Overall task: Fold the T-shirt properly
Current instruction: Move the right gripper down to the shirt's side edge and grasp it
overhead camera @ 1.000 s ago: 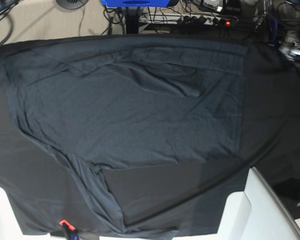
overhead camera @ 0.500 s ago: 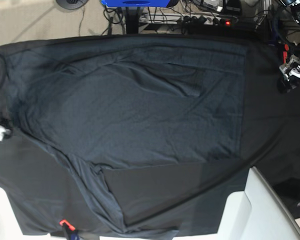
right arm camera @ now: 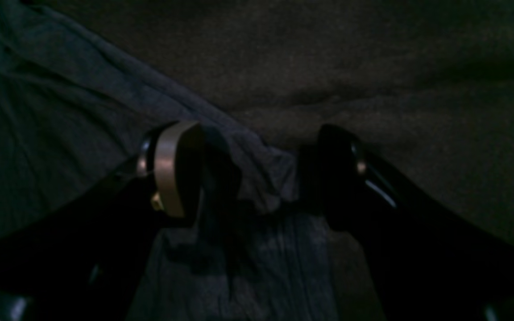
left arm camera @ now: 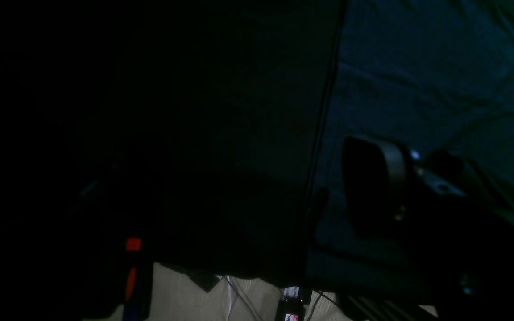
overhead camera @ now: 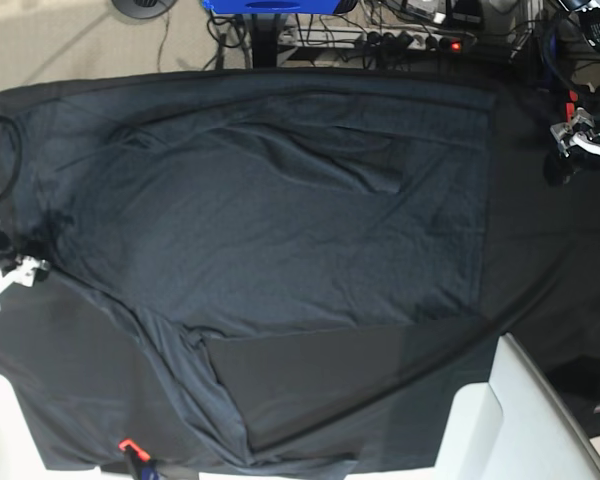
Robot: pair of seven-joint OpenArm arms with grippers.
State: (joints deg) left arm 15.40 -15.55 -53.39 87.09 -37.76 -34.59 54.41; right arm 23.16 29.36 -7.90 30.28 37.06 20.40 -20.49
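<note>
One T-shirt (overhead camera: 270,210) flat | long axis left-right | hem rightward

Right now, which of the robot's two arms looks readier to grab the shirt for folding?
The right one, probably. Its claw is open with a bunched edge of the T-shirt lying between its fingers. The left claw is also open but hangs off to the side, over the black tablecloth.

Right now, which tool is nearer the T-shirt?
Right. The right tool stands open straddling a bunched edge of the T-shirt. The left tool is off the shirt's side hem, over the black tablecloth.
</note>
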